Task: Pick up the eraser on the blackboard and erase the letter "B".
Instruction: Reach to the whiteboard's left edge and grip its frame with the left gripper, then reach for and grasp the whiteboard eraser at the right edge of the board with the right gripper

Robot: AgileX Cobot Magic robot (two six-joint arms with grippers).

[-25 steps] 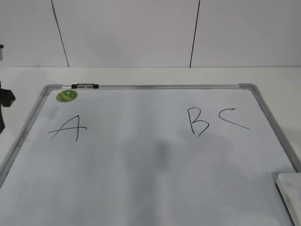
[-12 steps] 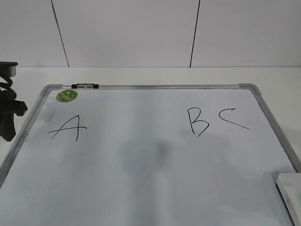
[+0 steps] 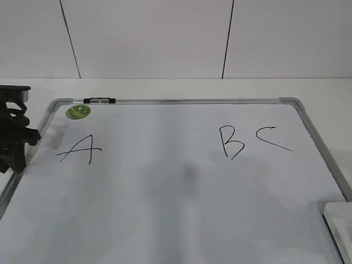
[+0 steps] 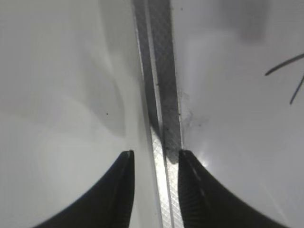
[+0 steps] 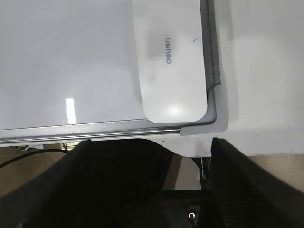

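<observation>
The blackboard (image 3: 192,101) is a white board with a silver frame, lying flat on the table. The letter "B" (image 3: 231,142) is drawn in black right of the middle. The eraser (image 3: 340,228), a white block, lies on the board's near right corner. It fills the top of the right wrist view (image 5: 171,61), grey lettering up. My right gripper (image 5: 149,142) is open and empty, just off the board's near edge, short of the eraser. My left gripper (image 3: 15,157) is open over the board's left frame (image 4: 161,71), which runs between its fingertips (image 4: 156,154).
A slanted "A" (image 3: 80,149) is at the left and an angular "C" (image 3: 274,139) right of the B. A green sticker (image 3: 78,111) and a black-and-silver clip (image 3: 99,100) sit at the far left corner. White table surrounds the board; a wall stands behind.
My left gripper has come in from the left edge of the exterior view and now sits over the board's left frame. The eraser and letters have not moved.
</observation>
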